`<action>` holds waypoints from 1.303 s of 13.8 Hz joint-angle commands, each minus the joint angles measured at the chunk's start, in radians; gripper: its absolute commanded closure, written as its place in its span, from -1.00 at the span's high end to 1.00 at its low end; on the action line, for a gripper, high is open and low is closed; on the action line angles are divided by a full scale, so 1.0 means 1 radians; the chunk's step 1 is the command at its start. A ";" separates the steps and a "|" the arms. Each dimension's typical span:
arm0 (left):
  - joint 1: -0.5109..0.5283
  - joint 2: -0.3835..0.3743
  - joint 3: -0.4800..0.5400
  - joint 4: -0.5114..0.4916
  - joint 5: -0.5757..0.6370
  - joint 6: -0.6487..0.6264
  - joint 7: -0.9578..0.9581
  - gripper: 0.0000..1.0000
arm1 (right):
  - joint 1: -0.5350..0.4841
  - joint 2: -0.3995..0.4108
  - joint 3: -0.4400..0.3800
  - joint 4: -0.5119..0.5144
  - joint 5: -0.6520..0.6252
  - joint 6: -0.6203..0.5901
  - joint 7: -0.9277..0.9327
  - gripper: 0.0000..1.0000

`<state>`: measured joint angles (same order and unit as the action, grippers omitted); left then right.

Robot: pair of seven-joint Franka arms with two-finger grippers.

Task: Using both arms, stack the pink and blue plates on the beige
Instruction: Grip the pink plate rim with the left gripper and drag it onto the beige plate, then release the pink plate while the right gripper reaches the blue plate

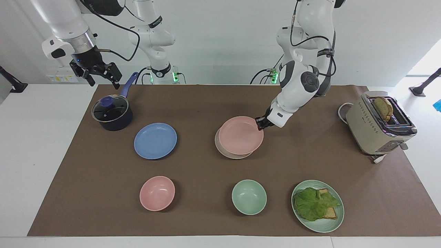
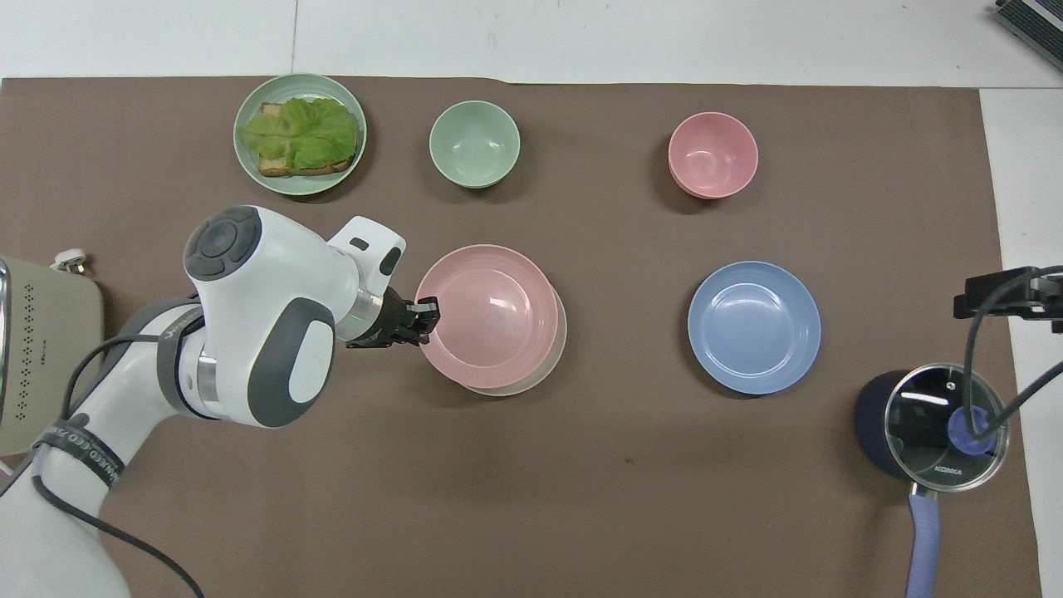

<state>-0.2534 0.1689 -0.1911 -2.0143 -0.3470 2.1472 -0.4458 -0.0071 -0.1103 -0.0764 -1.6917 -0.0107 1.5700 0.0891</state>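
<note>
Over beige plate: left hand pinching pink plate by rim. Stiff, light, likely slick; rim only hold. Right hand open near pot.

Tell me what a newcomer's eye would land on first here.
The left gripper, shut on the pink plate, holds it over the beige plate at mid-table, nearly covering it. The blue plate lies flat beside them toward the right arm's end, where the right gripper waits, jaws open, over the table edge by the lidded saucepan.
</note>
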 commanded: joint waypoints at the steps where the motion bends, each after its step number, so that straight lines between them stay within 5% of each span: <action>1: -0.023 -0.009 0.015 -0.032 -0.021 0.039 -0.024 -1.00 | -0.014 -0.028 0.004 -0.034 0.014 0.022 -0.019 1.00; 10: -0.046 0.012 0.016 -0.035 -0.024 0.080 -0.022 -1.00 | -0.002 -0.012 0.006 -0.134 0.015 0.155 -0.028 1.00; 11: -0.044 0.012 0.016 -0.035 -0.024 0.080 -0.021 -0.82 | -0.002 -0.009 0.006 -0.143 0.015 0.180 -0.029 1.00; 12: -0.044 0.012 0.016 -0.035 -0.024 0.080 -0.014 0.23 | -0.002 0.010 0.007 -0.144 0.015 0.202 -0.029 1.00; 13: -0.044 0.012 0.018 -0.035 -0.024 0.080 -0.019 0.99 | -0.002 0.030 0.006 -0.145 0.017 0.214 -0.031 1.00; 18: -0.026 0.012 0.021 -0.029 -0.018 0.056 -0.011 1.00 | -0.010 0.135 0.006 -0.210 0.017 0.341 -0.057 1.00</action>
<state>-0.2808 0.1891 -0.1809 -2.0349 -0.3519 2.2050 -0.4638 -0.0043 -0.0047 -0.0724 -1.8671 -0.0103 1.8470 0.0728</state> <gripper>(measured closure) 0.326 0.000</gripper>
